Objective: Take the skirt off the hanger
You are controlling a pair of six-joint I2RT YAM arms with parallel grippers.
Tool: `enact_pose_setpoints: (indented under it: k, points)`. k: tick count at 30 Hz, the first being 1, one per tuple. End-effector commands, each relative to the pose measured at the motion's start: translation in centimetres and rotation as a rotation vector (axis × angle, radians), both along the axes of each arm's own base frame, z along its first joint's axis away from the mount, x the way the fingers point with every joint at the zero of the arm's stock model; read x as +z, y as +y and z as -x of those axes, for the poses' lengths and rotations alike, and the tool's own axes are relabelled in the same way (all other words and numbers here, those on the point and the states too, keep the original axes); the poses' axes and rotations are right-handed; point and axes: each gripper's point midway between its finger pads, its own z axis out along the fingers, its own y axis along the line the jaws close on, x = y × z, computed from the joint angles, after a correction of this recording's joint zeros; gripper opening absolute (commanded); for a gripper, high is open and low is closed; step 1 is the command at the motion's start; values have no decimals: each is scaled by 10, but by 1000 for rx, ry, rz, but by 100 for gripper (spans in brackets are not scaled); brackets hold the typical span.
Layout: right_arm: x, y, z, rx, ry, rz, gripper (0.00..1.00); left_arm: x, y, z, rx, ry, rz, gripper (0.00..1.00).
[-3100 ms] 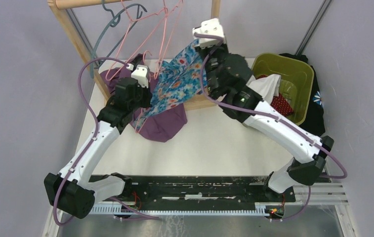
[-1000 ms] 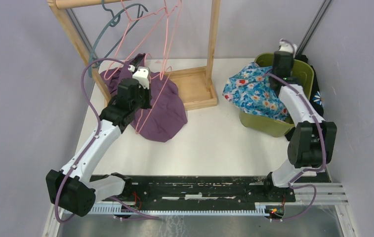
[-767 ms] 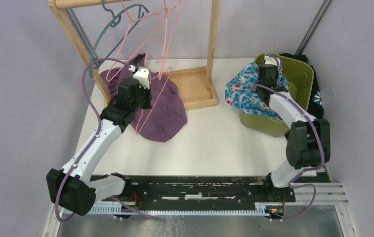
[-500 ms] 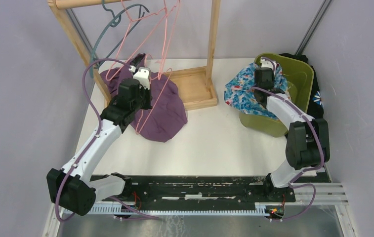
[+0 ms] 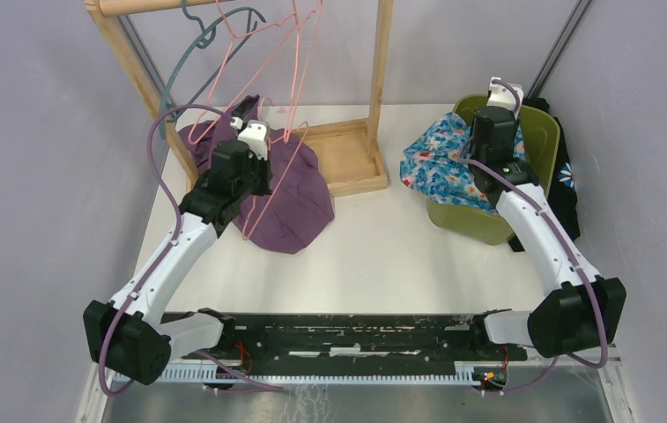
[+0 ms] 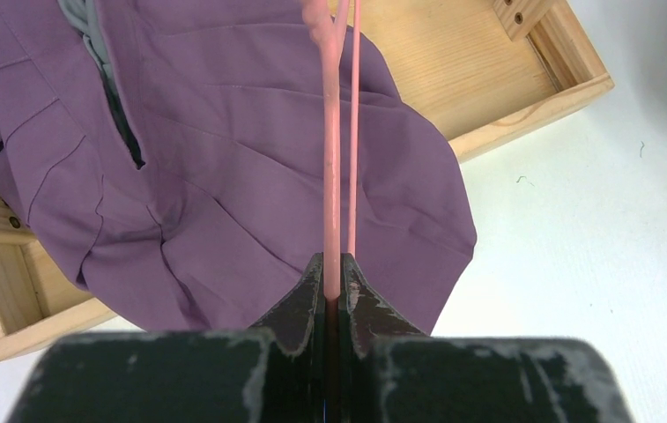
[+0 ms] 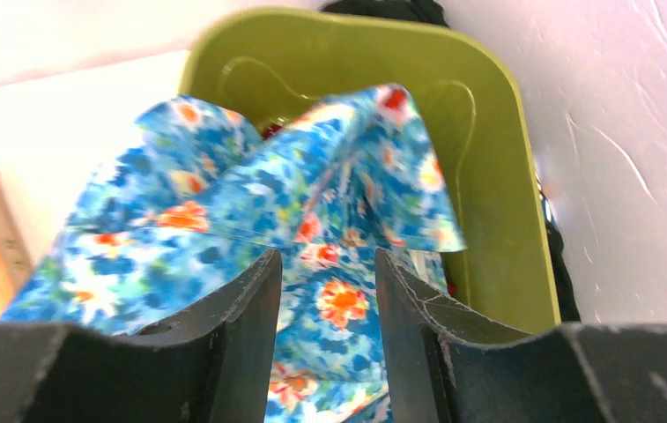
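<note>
One pinched fold would likely lift the limp, light skirt (image 5: 440,159); right jaws gape empty, left jaws clamp the hanger (image 6: 333,176).

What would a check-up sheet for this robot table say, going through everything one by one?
Surface: white table, no stains seen.
Job's things: flowery skirt is off the hanger, draped over the rim of the green bin; pink hanger is bare.
Clutter: purple garment heaped on the base of the wooden rack; teal hanger on the rack; black cloth behind the bin.
Hands: left hand shut on the pink hanger; right hand open above the skirt.
Cables: a purple cable loops beside each arm; no snag seen.
Surroundings: plain lilac walls.
</note>
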Motion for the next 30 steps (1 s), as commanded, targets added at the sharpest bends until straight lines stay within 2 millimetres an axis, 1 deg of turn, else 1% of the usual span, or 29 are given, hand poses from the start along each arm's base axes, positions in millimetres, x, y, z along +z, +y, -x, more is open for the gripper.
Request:
enact_pose_setpoints:
  k: [1,4,8,14,20,21,22,24,25,28,30]
  points:
    - [22,29,-3,101,-28,-17,49,17,-6,-6,-33,-68,8,3]
    - [13,47,-11,162,-4,-38,50,16,-6,-6,-34,-63,9,3]
    - [-1,60,-20,192,12,-69,51,16,-5,-6,-29,-66,8,3]
    - [-28,68,-30,196,63,-77,52,16,-5,-7,-28,-64,4,3]
    - [-58,69,-36,194,125,-61,52,17,-4,-7,-27,-67,1,3]
    - [-62,68,-36,190,132,-58,49,17,-4,-7,-27,-68,-1,3]
    - [-65,68,-36,190,141,-57,42,16,-4,-6,-27,-67,0,3]
    - [-66,69,-37,191,147,-55,11,15,-4,-7,-27,-65,-1,3]
    - [-65,68,-36,188,147,-53,2,15,-4,-7,-27,-63,-2,3]
    - [-56,61,-32,158,124,-41,1,15,-4,-7,-28,-63,-1,3]
    - [-43,49,-27,102,88,-9,1,15,-4,-7,-28,-64,-1,3]
